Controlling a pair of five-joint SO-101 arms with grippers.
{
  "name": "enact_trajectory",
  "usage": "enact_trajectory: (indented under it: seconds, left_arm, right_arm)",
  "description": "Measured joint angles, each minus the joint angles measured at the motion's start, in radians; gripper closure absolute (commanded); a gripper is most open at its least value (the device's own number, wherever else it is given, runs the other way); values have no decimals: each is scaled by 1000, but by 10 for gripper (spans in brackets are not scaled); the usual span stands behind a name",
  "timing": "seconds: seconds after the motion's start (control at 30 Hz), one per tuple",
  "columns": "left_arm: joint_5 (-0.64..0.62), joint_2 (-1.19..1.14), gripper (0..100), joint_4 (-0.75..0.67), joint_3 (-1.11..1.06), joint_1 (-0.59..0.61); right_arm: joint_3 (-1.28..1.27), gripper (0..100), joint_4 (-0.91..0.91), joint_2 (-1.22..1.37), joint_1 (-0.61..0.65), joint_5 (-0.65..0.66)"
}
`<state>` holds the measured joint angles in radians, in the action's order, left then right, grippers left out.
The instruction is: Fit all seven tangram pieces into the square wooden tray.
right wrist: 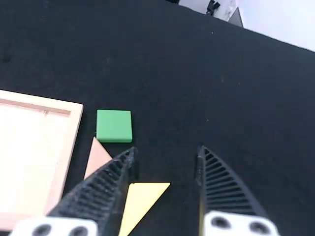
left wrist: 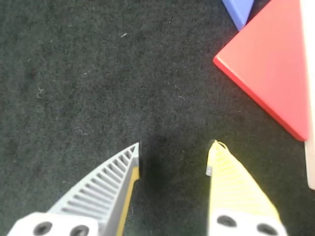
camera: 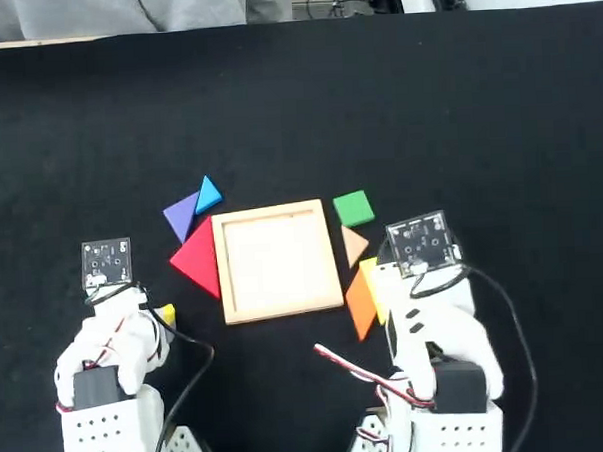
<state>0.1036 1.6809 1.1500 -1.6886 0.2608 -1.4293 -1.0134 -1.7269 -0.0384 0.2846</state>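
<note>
High view: the black tabletop (camera: 477, 128) carries the square wooden tray (camera: 282, 309) at centre, its well bare, with all seven pieces lying flat outside it. On the left arm's side, the red triangle (camera: 198, 259), the largest piece, lies against or just beside the tray's rim. The purple triangle (camera: 183, 213) and the small blue triangle (camera: 209, 195) touch each other off the far corner. On the right arm's side, the orange piece (camera: 359, 304) sits near the tray's near corner. The tan triangle (camera: 353, 244) is just beside the rim and the green square (camera: 353, 208) lies beyond it. Judgement on handling: the pieces look thin, rigid, light and smooth-faced, so they should slide readily on the cloth and are unlikely to break. The square offers parallel edges for a sure hold. A triangle's slanting edges could squirt it out of a squeeze, so I would grip from the long side to the opposite corner, low down. The right wrist view gives the outline of the yellow piece (right wrist: 140, 196), which the arm partly covers from above. It also shows the right pincer (right wrist: 166, 150) parted moderately, holding nothing, poised over that piece. The left wrist view adds the red triangle's edge thickness. It shows the left pincer (left wrist: 174, 147) spread apart and empty over bare cloth near that triangle.
</note>
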Motion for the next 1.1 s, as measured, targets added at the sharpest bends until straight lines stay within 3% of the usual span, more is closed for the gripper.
enact_trajectory:
  seconds: [0.27, 0.4, 0.57, 0.63, 0.83, 1.1]
  left_arm:
    - [0, 0, 772, 0, 0, 0]
    - [0, 0, 773, 0, 0, 0]
    - [0, 0, 773, 0, 0, 0]
    - [0, 0, 773, 0, 0, 0]
    - [0, 0, 773, 0, 0, 0]
    - [0, 0, 773, 0, 0, 0]
  right_arm:
    - [287, 801, -9, 557, 2, 6]
    - [342, 805, -2, 868, 34, 118]
    - [422, 981, 127, 1177, 3, 166]
    - [480, 970, 146, 1275, -29, 169]
    - [626, 989, 17, 1421, -43, 232]
    - [644, 987, -40, 1421, 160, 288]
